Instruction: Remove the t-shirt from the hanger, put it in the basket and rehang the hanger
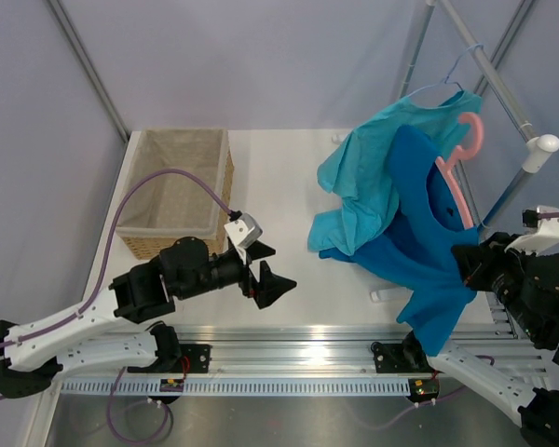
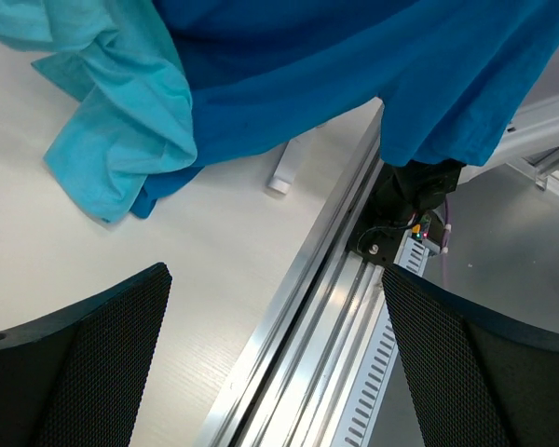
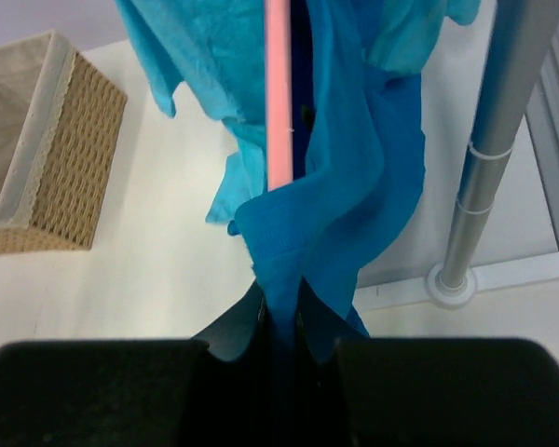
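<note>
The deep-blue t-shirt (image 1: 427,237) hangs on the pink hanger (image 1: 458,168), held up off the rail by my right gripper. Its lower part drapes toward the table's front edge. My right gripper (image 1: 468,265) is shut on a fold of the t-shirt (image 3: 340,196), just below the pink hanger bar (image 3: 278,93). My left gripper (image 1: 278,282) is open and empty over the table's middle, left of the shirts. In the left wrist view the t-shirt (image 2: 354,65) hangs ahead of the spread fingers (image 2: 84,363).
A teal t-shirt (image 1: 363,177) on a thin light-blue wire hanger (image 1: 456,70) hangs beside the blue one. A wicker basket (image 1: 177,191) stands at the back left. The rack's metal post (image 3: 489,158) stands at the right. An aluminium rail (image 1: 289,340) runs along the front edge.
</note>
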Robot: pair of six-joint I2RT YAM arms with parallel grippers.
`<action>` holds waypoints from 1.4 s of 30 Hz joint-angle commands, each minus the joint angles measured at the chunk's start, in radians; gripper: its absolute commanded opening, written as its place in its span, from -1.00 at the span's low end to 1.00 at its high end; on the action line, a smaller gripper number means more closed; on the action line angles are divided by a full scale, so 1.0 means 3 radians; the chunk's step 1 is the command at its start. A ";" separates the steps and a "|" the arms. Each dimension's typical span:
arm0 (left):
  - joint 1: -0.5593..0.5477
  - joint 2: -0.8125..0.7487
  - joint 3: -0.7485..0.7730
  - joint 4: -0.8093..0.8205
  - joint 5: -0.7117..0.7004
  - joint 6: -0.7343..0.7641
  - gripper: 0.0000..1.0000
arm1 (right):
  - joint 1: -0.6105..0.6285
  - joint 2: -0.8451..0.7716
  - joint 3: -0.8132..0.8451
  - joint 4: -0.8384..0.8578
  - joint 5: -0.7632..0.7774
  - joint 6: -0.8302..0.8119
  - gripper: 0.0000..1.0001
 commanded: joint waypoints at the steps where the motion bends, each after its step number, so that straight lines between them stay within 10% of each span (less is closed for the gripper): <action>1: -0.0014 0.0069 0.0221 0.0289 0.0099 0.0110 0.97 | 0.0013 -0.0082 0.0207 0.0181 -0.0490 -0.0276 -1.00; 19: -0.0014 -0.0017 0.0365 0.0320 0.0038 0.0146 0.98 | 0.0013 -0.0168 -0.0044 -0.0234 -0.1283 -0.0296 -1.00; 28: -0.0014 -0.0170 0.0487 0.0207 0.0400 0.0345 0.98 | 0.0013 -0.0302 -0.0569 0.0542 -0.3240 -0.0782 -1.00; 42: -0.0008 0.0044 0.0753 0.0176 0.1227 0.0719 0.98 | 0.0013 -0.0200 -0.0805 0.1423 -0.4351 -0.0890 -1.00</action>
